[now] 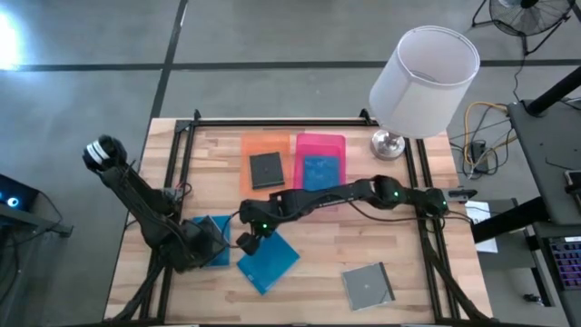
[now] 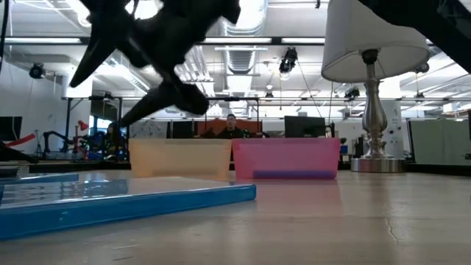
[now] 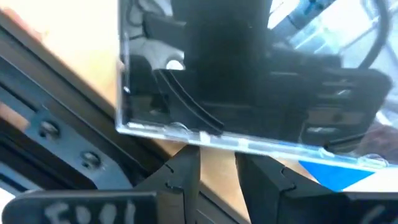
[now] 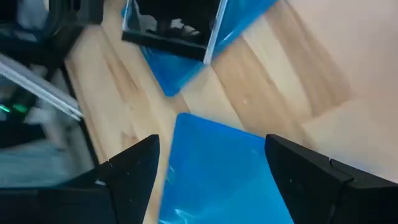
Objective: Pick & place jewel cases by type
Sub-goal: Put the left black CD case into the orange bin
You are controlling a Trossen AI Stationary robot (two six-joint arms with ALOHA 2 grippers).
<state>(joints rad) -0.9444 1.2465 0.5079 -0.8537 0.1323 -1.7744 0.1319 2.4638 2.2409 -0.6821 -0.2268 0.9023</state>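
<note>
Frankly, you will find no readable label or brand on any jewel case; the left wrist view shows only blurred pale marks at its lower edge, too smeared to read.

Look at the blue case (image 1: 269, 261) at about 6 o'clock on the bench (image 1: 408, 263): it is a thin, bright blue square lying flat and turned like a diamond. Your right pincer (image 4: 211, 165) hangs just above it with its fingers spread wide on either side, gripping nothing.

A second blue case (image 1: 214, 241) lies at about 8 o'clock, partly hidden under the left arm. Your left pincer (image 3: 217, 171) sits against a clear-edged case with a dark inside (image 3: 249, 81); you cannot tell whether its fingers are closed on it.

A dark grey case (image 1: 266, 170) lies in the orange tray (image 1: 263, 143) at 12 o'clock, and another blue one (image 1: 319, 171) in the pink tray (image 1: 320, 141) just beside it. A clear silvery case (image 1: 368, 285) lies flat at 5 o'clock, well apart.
</note>
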